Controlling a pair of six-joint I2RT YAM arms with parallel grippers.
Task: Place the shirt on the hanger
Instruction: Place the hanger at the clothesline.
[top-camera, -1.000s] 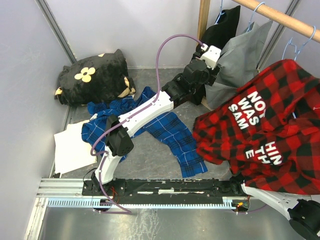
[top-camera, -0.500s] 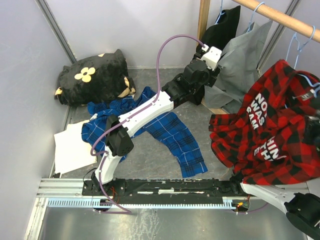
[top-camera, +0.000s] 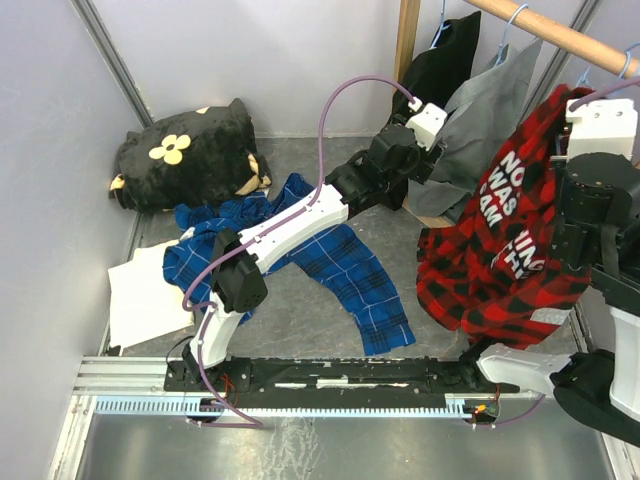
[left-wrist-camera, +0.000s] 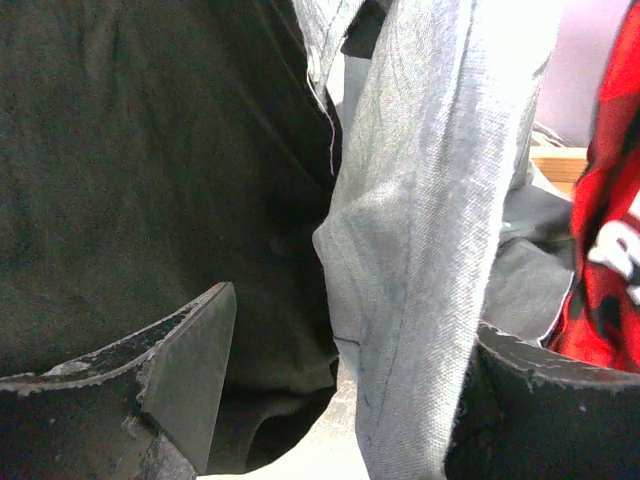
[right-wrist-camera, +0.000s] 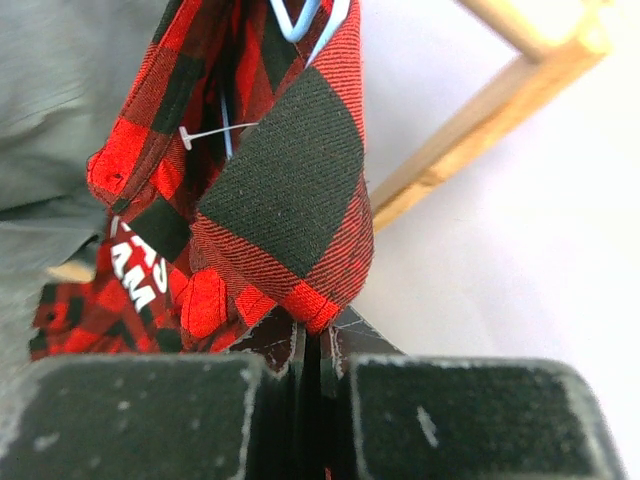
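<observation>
Starting at the near right, the right arm rears up tall, and from its wrist camera the right claw (right-wrist-camera: 310, 350) shows both fingers pressed together, clamped on a corner of the shirt (top-camera: 490, 260). The red-and-black plaid hangs from its hanger on the right side, with its white lettering facing left. Its top is bunched high near the rod, and its lower folds dangle low near the arm's base. At the top of that wrist view, the light-blue wire of the hanger (right-wrist-camera: 333, 25) runs into the gathered cloth.

Near left, a white sheet (top-camera: 150, 295) lies flat. Just beyond it, a blue plaid shirt (top-camera: 345, 275) sprawls across the middle of the bench under the left arm. Far left, a black cushion with pale flowers (top-camera: 190, 150) sits against the wall.

The left arm stretches to the far centre. The left claw (left-wrist-camera: 350, 330) has its fingers well apart, and a fold of the hanging grey shirt (top-camera: 480, 120) drops between them. Whether they touch it cannot be told. A black garment (top-camera: 440, 60) hangs just left of the grey one, and both are under the wooden rod (top-camera: 560, 35).
</observation>
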